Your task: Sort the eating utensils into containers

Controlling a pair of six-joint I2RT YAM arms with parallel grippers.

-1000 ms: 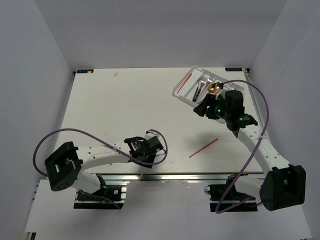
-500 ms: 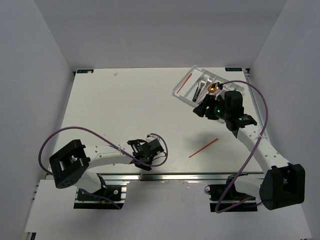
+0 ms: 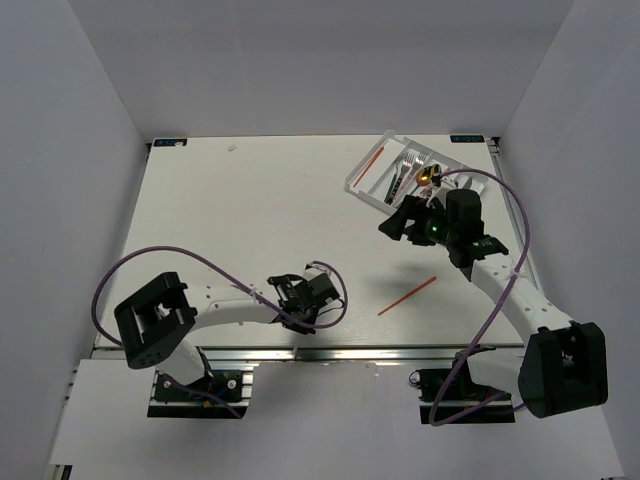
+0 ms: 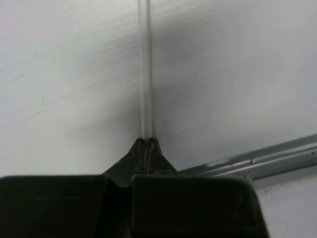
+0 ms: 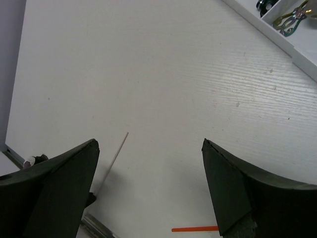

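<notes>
My left gripper (image 4: 147, 141) is shut on the near end of a thin pale chopstick (image 4: 144, 69), which runs straight away from the jaws over the table. In the top view this gripper (image 3: 312, 293) sits low near the table's front edge. The right wrist view shows the same pale chopstick (image 5: 116, 153) at lower left. A red chopstick (image 3: 407, 296) lies on the table between the arms, and its end (image 5: 194, 229) shows below my right gripper (image 5: 148, 144). That gripper (image 3: 398, 222) hangs open and empty near the white tray (image 3: 365, 193), whose compartments hold several utensils.
In the tray I see a red chopstick (image 3: 370, 165), silver forks (image 3: 412, 160) and a gold spoon (image 3: 428, 176). The tray's corner (image 5: 282, 42) shows at the top right of the right wrist view. A metal rail (image 4: 257, 161) runs along the table's front edge beside my left gripper.
My left gripper has gone from partly open to shut on the pale chopstick, shifting slightly right. My right gripper has opened wider and swung a little left, away from the tray.
</notes>
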